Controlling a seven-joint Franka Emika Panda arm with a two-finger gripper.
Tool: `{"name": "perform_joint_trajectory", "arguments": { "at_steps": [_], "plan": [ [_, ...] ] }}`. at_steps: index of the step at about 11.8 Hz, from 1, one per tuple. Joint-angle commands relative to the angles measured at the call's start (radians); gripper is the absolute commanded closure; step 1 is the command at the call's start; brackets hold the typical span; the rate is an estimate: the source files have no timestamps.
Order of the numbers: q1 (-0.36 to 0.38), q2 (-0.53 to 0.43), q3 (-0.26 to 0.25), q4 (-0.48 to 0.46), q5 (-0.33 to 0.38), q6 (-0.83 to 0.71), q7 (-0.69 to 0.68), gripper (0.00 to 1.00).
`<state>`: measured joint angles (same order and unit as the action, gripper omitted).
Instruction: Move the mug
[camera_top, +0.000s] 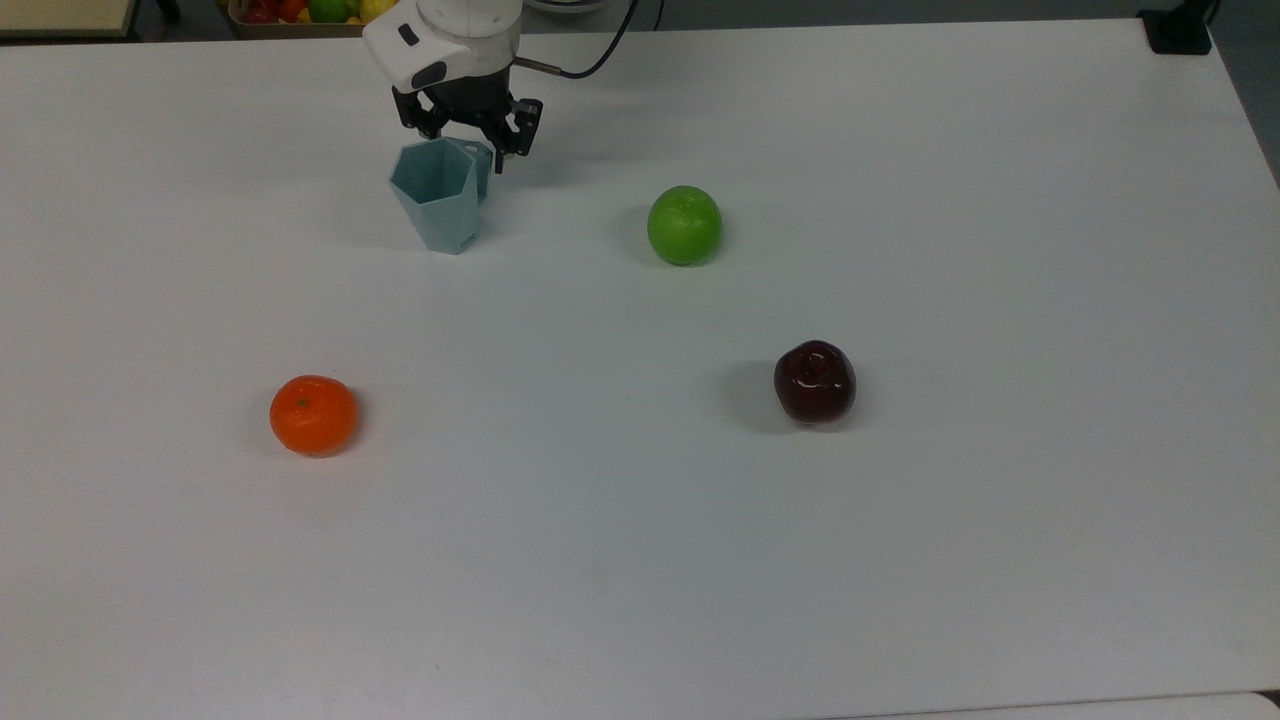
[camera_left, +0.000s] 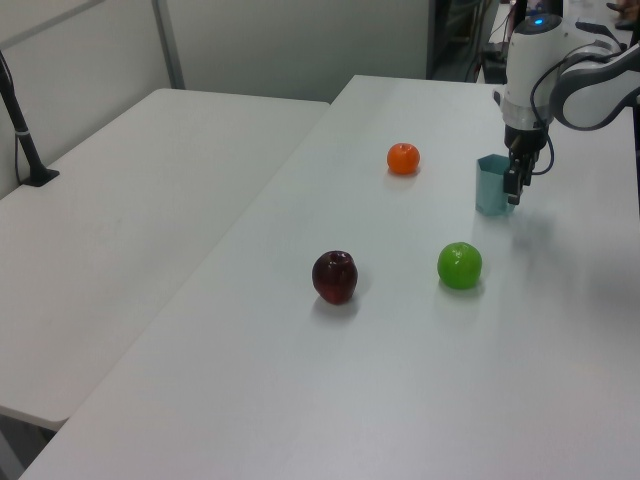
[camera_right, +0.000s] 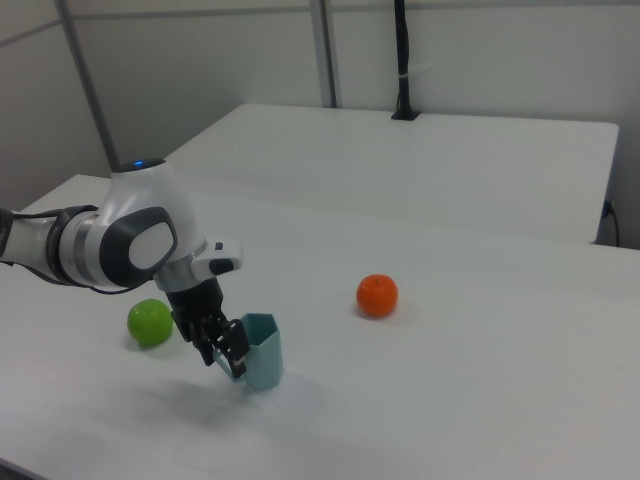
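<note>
The pale teal faceted mug stands upright on the white table, toward the far side in the top view. My gripper is at the mug's handle side, on the top view's right of the rim, opening to let go of the mug at the handle. In the left view the mug sits just left of the gripper. The right view has the gripper low beside the mug, whose base rests on the table.
An orange lies at the top view's near left. A green apple sits right of the mug, with a dark red apple nearer the front. A fruit basket is beyond the far edge.
</note>
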<state>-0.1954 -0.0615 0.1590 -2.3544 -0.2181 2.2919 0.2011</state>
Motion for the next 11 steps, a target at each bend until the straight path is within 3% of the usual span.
{"name": "perform_joint_trajectory", "arguments": {
  "at_steps": [1,5,6,8,11],
  "plan": [
    [-0.015,-0.018,0.013,-0.013,0.026,-0.017,-0.037,0.0],
    [-0.016,-0.05,0.007,0.024,0.039,-0.107,-0.066,0.0],
    [-0.013,-0.066,0.005,0.058,0.089,-0.148,-0.087,0.0],
    [-0.007,-0.049,-0.001,0.186,0.147,-0.265,-0.109,0.0],
    [0.048,0.064,-0.12,0.54,0.238,-0.51,-0.12,0.0]
  ]
}}
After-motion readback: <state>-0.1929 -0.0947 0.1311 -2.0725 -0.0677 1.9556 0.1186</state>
